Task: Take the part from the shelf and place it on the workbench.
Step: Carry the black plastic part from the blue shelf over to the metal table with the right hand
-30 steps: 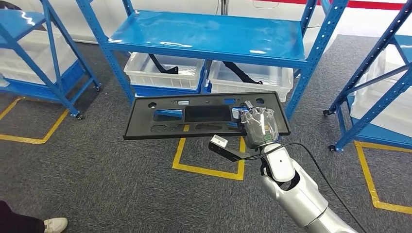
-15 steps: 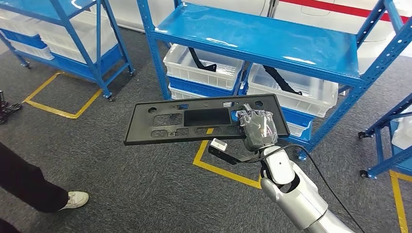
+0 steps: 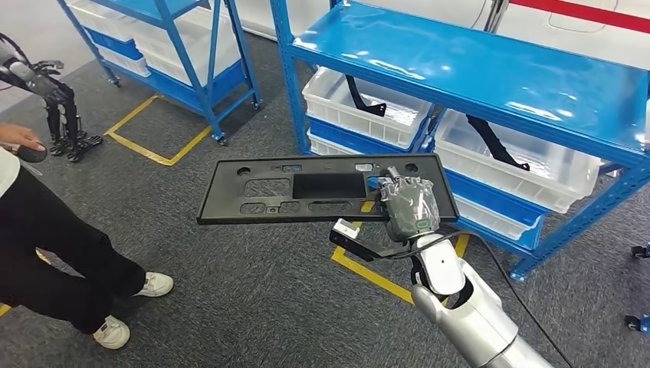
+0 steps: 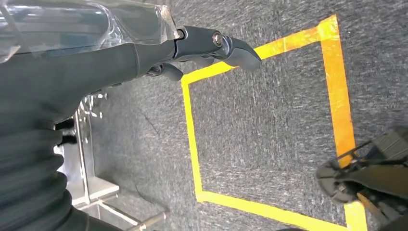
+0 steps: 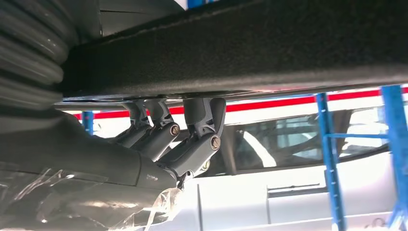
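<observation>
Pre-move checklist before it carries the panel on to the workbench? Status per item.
1. Part in hand: ok. The right hand holds the black plastic panel by one end.
2. Grip from below: ok. In the right wrist view the fingers press against the panel's underside.
3. Panel attitude: ok. It lies about flat, the long free end reaching out to the robot's left.
4. Clear of the blue shelf: ok. The panel is out in front of it, over the carpet.
5. Person nearby: not ok. Standing on the side the free end points to.
6. Left hand: ok. Holding nothing, over the floor.
7. Workbench location: cannot tell.
</observation>
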Controlling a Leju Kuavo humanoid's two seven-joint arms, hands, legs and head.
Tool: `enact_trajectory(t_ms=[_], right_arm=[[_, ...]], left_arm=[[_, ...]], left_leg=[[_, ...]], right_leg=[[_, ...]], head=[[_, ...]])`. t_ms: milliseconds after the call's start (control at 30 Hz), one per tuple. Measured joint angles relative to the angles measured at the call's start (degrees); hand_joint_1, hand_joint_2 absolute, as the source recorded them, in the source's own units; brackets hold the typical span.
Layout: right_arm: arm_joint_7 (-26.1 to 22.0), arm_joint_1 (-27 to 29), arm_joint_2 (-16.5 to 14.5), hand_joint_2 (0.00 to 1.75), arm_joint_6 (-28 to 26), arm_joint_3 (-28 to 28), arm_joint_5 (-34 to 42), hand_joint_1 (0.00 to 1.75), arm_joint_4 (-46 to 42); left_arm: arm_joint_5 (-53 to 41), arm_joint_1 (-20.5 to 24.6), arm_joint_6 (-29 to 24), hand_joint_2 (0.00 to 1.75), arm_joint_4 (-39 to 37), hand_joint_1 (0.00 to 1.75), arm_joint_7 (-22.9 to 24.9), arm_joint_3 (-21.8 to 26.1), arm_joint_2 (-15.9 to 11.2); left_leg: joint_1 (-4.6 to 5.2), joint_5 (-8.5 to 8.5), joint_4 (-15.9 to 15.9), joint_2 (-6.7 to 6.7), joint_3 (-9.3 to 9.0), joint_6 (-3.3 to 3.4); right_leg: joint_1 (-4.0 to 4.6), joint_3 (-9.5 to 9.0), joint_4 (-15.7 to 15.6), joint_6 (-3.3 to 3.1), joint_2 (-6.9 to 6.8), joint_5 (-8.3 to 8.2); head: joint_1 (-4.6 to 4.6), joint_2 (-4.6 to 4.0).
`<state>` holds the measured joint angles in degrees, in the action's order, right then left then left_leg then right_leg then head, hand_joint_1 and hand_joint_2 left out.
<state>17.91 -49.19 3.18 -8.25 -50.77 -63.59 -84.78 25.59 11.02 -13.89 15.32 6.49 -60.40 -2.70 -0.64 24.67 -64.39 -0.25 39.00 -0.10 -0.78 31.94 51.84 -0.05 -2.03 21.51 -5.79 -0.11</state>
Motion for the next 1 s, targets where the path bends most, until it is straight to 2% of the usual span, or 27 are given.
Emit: enact_trajectory(t_ms=[67, 100, 133, 200, 233, 267, 300, 367, 400, 433, 467, 500, 567, 600, 633, 667, 700, 733, 767, 800, 833, 867, 900, 933, 967, 1000], right_arm=[[-0.1, 0.1, 0.0, 1.75, 0.0, 0.0, 0.1, 1.75, 0.0], [-0.3, 0.2, 0.0, 1.75, 0.0, 0.0, 0.3, 1.75, 0.0], [-0.4, 0.3, 0.0, 1.75, 0.1, 0.0, 0.4, 1.75, 0.0], [-0.7, 0.5, -0.1, 1.75, 0.2, 0.0, 0.6, 1.75, 0.0], [-0.9, 0.6, -0.2, 1.75, 0.2, 0.0, 0.6, 1.75, 0.0], [-1.1, 0.6, -0.2, 1.75, 0.1, 0.0, 0.6, 1.75, 0.0], [-1.2, 0.7, -0.2, 1.75, 0.1, 0.0, 0.6, 1.75, 0.0], [-1.2, 1.0, -0.2, 1.75, 0.0, 0.0, 0.8, 1.75, 0.0], [-1.3, 1.2, -0.1, 1.75, 0.0, 0.0, 0.8, 1.75, 0.1], [-1.3, 1.6, -0.1, 1.75, -0.1, 0.0, 0.9, 1.75, 0.1], [-1.4, 1.8, -0.1, 1.75, -0.1, 0.0, 0.9, 1.75, 0.2], [-1.5, 1.9, -0.1, 1.75, -0.1, 0.0, 0.9, 1.75, 0.3], [-1.5, 1.9, -0.1, 1.75, 0.0, 0.0, 1.0, 1.75, 0.3], [-1.5, 1.8, 0.0, 1.75, 0.0, 0.0, 1.0, 1.75, 0.3], [-1.5, 1.8, 0.0, 1.75, 0.0, 0.0, 1.0, 1.75, 0.3], [-1.5, 1.8, -0.1, 1.75, 0.0, 0.0, 1.0, 1.75, 0.3], [-1.5, 1.9, -0.1, 1.75, 0.0, 0.0, 1.0, 1.75, 0.3], [-1.5, 1.9, -0.1, 1.75, 0.0, 0.0, 1.0, 1.75, 0.3], [-1.5, 1.9, -0.1, 1.75, 0.0, 0.0, 1.1, 1.75, 0.4], [-1.5, 2.0, -0.1, 1.75, -0.1, 0.0, 1.1, 1.75, 0.4], [-1.5, 2.1, 0.0, 1.75, -0.2, 0.0, 1.1, 1.75, 0.4], [-1.6, 2.2, 0.0, 1.75, -0.2, 0.0, 1.2, 1.75, 0.4], [-1.7, 2.4, 0.0, 1.75, -0.3, 0.0, 1.4, 1.75, 0.4], [-1.7, 2.5, 0.0, 1.75, -0.3, 0.0, 1.5, 1.75, 0.4], [-1.6, 2.6, 0.0, 1.75, -0.3, 0.0, 1.6, 1.75, 0.4], [-1.6, 2.7, 0.0, 1.75, -0.3, 0.0, 1.7, 1.75, 0.4]], left_arm=[[0.0, 0.3, 0.0, 1.75, 0.0, 0.00, 0.0, 0.0, -0.3], [0.0, 0.6, 0.0, 1.75, 0.0, 0.00, -0.1, 0.0, -0.4], [0.0, 0.7, 0.0, 1.75, 0.0, 0.00, -0.1, 0.0, -0.5], [-0.1, 0.7, 0.2, 1.75, 0.0, 0.00, -0.2, 0.0, -0.7], [-0.3, 0.6, 0.4, 1.75, 0.0, 0.00, -0.3, 0.0, -0.8], [-0.6, 0.5, 0.6, 1.75, 0.0, 0.00, -0.4, 0.0, -0.8], [-0.8, 0.5, 0.8, 1.75, 0.0, 0.00, -0.4, 0.0, -0.8], [-1.0, 0.5, 0.9, 1.75, 0.0, 0.00, -0.3, 0.0, -0.8], [-1.0, 0.5, 0.9, 1.75, 0.0, 0.00, -0.2, 0.0, -0.8], [-1.0, 0.4, 0.8, 1.75, 0.0, 0.00, -0.1, 0.1, -0.8], [-1.0, 0.4, 0.8, 1.75, 0.0, 0.00, 0.0, 0.1, -0.8], [-1.0, 0.4, 0.8, 1.75, 0.0, 0.00, 0.0, 0.1, -0.8], [-1.3, 0.4, 0.7, 1.75, 0.0, 0.00, 0.0, 0.1, -0.8], [-1.4, 0.5, 0.7, 1.75, 0.0, 0.00, -0.1, 0.1, -0.9], [-1.5, 0.5, 0.6, 1.75, 0.0, 0.00, -0.2, 0.1, -0.9], [-1.5, 0.5, 0.5, 1.75, 0.0, 0.00, -0.3, 0.1, -0.9], [-1.6, 0.4, 0.5, 1.75, 0.0, 0.00, -0.4, 0.2, -0.9], [-1.6, 0.1, 0.5, 1.75, 0.0, 0.00, -0.5, 0.2, -0.9], [-1.6, -0.1, 0.5, 1.75, 0.0, 0.00, -0.6, 0.3, -0.9], [-1.6, -0.2, 0.4, 1.75, 0.0, 0.00, -0.6, 0.4, -0.9], [-1.5, -0.3, 0.3, 1.75, 0.0, 0.00, -0.6, 0.5, -0.9], [-1.3, -0.3, 0.2, 1.75, 0.0, 0.00, -0.6, 0.7, -0.9], [-1.1, -0.3, 0.2, 1.75, 0.0, 0.00, -0.5, 0.9, -0.9], [-1.0, -0.4, 0.2, 1.75, 0.0, 0.00, -0.4, 1.0, -0.9], [-1.0, -0.4, 0.3, 1.75, 0.0, 0.00, -0.3, 1.2, -1.0], [-1.0, -0.4, 0.4, 1.75, 0.0, 0.00, -0.2, 1.3, -1.0]], left_leg=[[0.72, -4.11, 9.3, 2.61, -4.39, 0.89], [1.06, -5.14, 12.1, 3.60, -5.67, 1.28], [1.32, -5.52, 13.3, 4.10, -6.18, 1.57], [1.22, -5.71, 13.6, 2.96, -6.10, 1.89], [1.07, -5.80, 13.7, 2.33, -6.15, 2.08], [0.87, -5.91, 13.9, 1.71, -6.24, 2.35], [0.67, -6.00, 14.0, 1.12, -6.36, 2.61], [0.47, -6.03, 14.0, -0.18, -6.39, 2.90], [0.36, -6.03, 14.0, -0.90, -6.39, 2.93], [0.19, -6.00, 14.0, -1.68, -6.42, 2.90], [-0.02, -5.94, 13.9, -2.44, -6.50, 2.81], [-0.28, -5.82, 13.9, -3.21, -6.62, 2.64], [-0.66, -5.52, 13.6, -4.61, -6.67, 2.01], [-0.77, -5.45, 13.5, -5.23, -6.48, 1.63], [-0.86, -5.48, 13.5, -5.83, -6.18, 1.28], [-0.96, -5.60, 13.5, -6.41, -5.88, 0.94], [-1.08, -5.70, 13.7, -7.00, -5.68, 0.62], [-1.12, -5.50, 13.4, -6.60, -5.38, 0.36], [-1.04, -4.83, 12.2, -5.50, -4.76, 0.14], [-0.92, -3.59, 9.5, -3.96, -3.46, -0.02], [-0.80, -1.89, 5.4, -2.22, -1.47, -0.11], [-0.73, -0.15, 0.7, -1.29, 0.89, -0.15], [-0.70, 1.12, -3.4, -0.91, 3.14, -0.12], [-0.65, 1.45, -5.6, -0.80, 4.54, 0.01], [-0.54, 0.69, -5.4, -0.74, 4.69, 0.23], [-0.34, -1.09, -2.6, -0.51, 3.51, 0.52]], right_leg=[[0.28, -0.41, 0.0, 0.33, -0.98, 0.42], [0.47, -0.50, 0.1, 0.53, -1.42, 0.60], [0.65, -0.53, 0.1, 0.75, -1.92, 0.76], [0.85, -0.54, 0.2, 1.22, -2.96, 1.18], [0.77, -0.45, 0.7, 1.49, -2.75, 1.79], [0.66, 0.05, 2.2, 1.72, -1.96, 2.94], [0.52, 1.21, 5.0, 1.94, -0.74, 4.66], [0.31, 5.29, 13.9, 2.27, 1.49, 8.67], [0.22, 7.37, 17.7, 2.50, 1.92, 9.88], [0.06, 8.57, 19.6, 2.76, 2.08, 9.89], [-0.18, 8.53, 18.8, 3.05, 2.14, 8.60], [-0.52, 7.37, 15.7, 3.38, 2.36, 6.30], [-1.47, 3.58, 6.7, 4.00, 4.66, 1.34], [-1.80, 2.13, 3.3, 4.05, 5.79, 0.15], [-1.91, 1.35, 1.4, 3.93, 6.58, -0.25], [-1.79, 1.09, 0.8, 3.63, 6.49, 0.05], [-1.73, 1.00, 0.6, 3.26, 5.84, 0.28], [-1.70, 0.88, 0.6, 2.93, 5.19, 0.33], [-1.71, 0.66, 0.5, 2.54, 4.54, 0.41], [-1.67, 0.39, 0.3, 2.15, 3.83, 0.49], [-1.49, 0.16, 0.3, 1.82, 3.07, 0.64], [-1.25, 0.01, 0.2, 1.55, 2.33, 0.79], [-1.03, -0.11, 0.2, 1.39, 1.56, 0.92], [-0.86, -0.26, 0.2, 1.27, 0.82, 1.06], [-0.73, -0.44, 0.2, 1.22, 0.17, 1.21], [-0.66, -0.69, 0.1, 1.22, -0.47, 1.42]], head=[[0.00, 0.01], [0.00, 0.01], [0.01, 0.01], [0.01, 0.01], [0.01, 0.01], [0.01, 0.01], [0.01, 0.01], [0.01, 0.02], [0.01, 0.02], [0.01, 0.02], [0.00, 0.02], [0.00, 0.02], [-0.02, 0.02], [-0.03, 0.02], [-0.04, 0.02], [-0.07, 0.02], [-0.07, 0.02], [-0.08, 0.02], [-0.09, 0.02], [-0.10, 0.02], [-0.11, 0.02], [-0.12, 0.02], [-0.13, 0.02], [-0.12, 0.02], [-0.12, 0.02], [-0.12, 0.02]])
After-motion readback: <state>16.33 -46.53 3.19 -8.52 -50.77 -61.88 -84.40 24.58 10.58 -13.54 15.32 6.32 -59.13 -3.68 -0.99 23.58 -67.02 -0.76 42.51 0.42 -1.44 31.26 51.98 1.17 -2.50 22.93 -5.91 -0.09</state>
